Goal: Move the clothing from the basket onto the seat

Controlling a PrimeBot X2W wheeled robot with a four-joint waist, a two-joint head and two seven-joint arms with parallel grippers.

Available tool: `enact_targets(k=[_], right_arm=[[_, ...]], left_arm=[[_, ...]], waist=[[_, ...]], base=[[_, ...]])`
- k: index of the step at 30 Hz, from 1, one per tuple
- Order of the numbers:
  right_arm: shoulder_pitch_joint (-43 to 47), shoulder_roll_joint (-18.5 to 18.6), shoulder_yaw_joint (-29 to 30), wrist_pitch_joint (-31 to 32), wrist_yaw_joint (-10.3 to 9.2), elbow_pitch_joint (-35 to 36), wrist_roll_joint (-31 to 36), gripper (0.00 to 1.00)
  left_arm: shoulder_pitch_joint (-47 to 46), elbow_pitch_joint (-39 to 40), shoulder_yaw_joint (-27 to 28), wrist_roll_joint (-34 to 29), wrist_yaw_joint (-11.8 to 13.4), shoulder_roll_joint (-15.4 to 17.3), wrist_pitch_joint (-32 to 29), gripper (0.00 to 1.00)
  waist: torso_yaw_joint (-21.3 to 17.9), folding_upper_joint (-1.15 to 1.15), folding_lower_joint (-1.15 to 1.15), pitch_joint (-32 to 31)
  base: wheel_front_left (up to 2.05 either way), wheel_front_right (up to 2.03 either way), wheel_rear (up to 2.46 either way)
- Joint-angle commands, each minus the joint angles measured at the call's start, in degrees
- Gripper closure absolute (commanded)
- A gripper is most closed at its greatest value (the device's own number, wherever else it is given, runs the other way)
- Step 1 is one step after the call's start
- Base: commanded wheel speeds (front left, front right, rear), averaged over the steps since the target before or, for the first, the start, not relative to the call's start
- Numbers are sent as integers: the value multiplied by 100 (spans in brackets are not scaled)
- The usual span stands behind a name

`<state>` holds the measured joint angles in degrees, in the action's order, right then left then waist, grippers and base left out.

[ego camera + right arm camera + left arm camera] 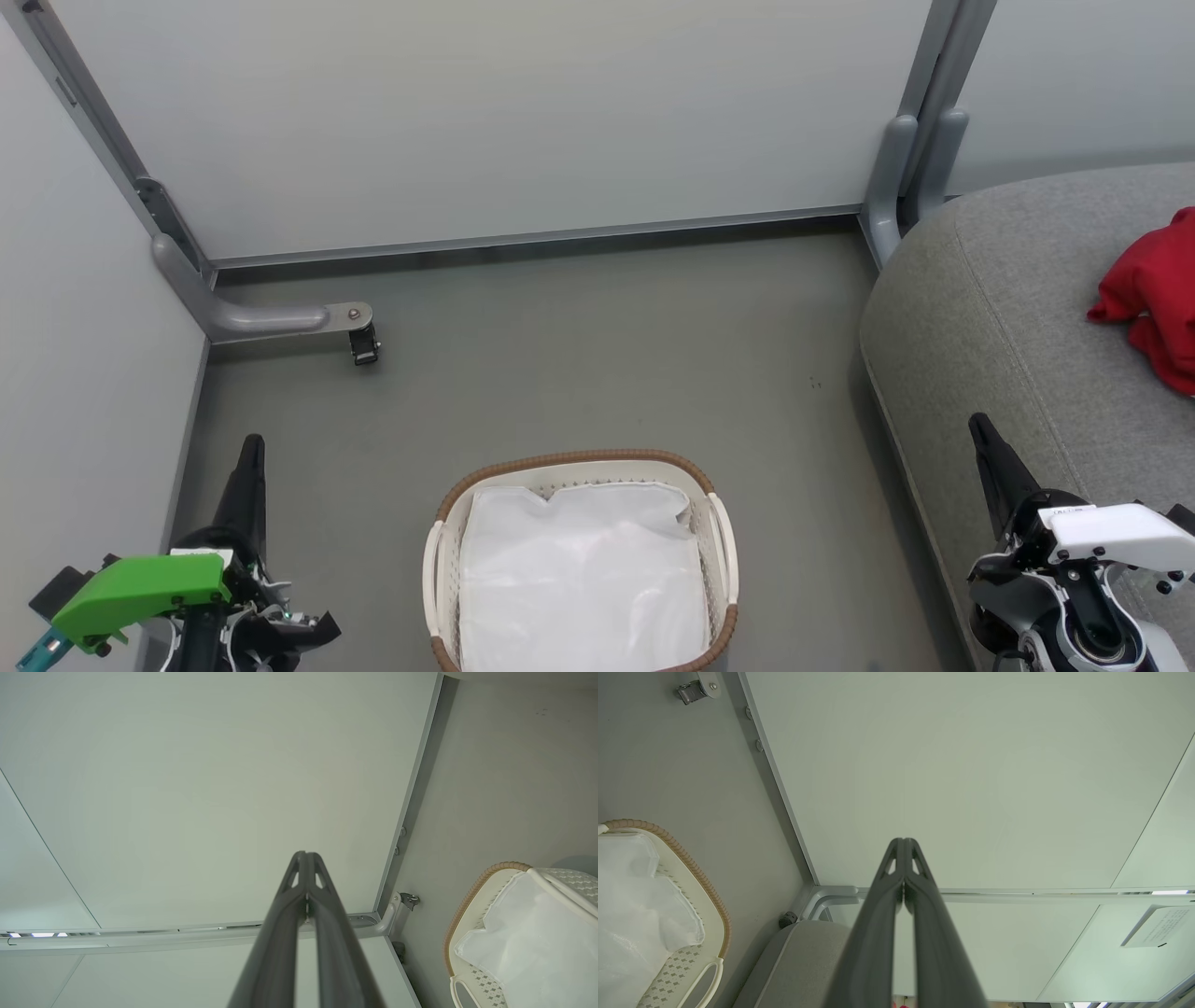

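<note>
Your left gripper [250,448] is pinched closed and empty. Between your grippers, the basket [569,459] on the floor shows just its white liner [579,569]. Your right gripper [978,425], also closed and empty, is nearer the clothing [1153,289], which lies up and right of it on the seat [990,308].

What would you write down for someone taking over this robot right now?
Left gripper: shut, empty, to the left of the basket.
Right gripper: shut, empty, by the edge of the seat.
The basket stands on the floor with its white liner; no red in the part that shows.
Clothing: a red heap lying on the seat, cut off by the picture's edge.
Done: the move looks finished.
Left: probably nothing; just check that the whole heap is there.
</note>
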<state>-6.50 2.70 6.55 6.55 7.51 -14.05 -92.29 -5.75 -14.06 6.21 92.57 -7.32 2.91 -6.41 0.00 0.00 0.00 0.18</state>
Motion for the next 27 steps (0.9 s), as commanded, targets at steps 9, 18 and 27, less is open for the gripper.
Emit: enact_targets(k=[9,18,27], right_arm=[[61,34,10,19,-4,19,-21,100],[61,34,10,19,-4,19,-21,100],[61,34,9,19,-4,18,-21,100]], left_arm=[[-71,9,30,3,-32,30,-10,100],[-72,9,32,-2,-32,26,-12,100],[-72,8,35,-7,-33,23,-16,100]], waist=[[0,0,0,0],[0,0,0,0],[0,0,0,0]], base=[[0,0,0],[0,0,0],[0,0,0]])
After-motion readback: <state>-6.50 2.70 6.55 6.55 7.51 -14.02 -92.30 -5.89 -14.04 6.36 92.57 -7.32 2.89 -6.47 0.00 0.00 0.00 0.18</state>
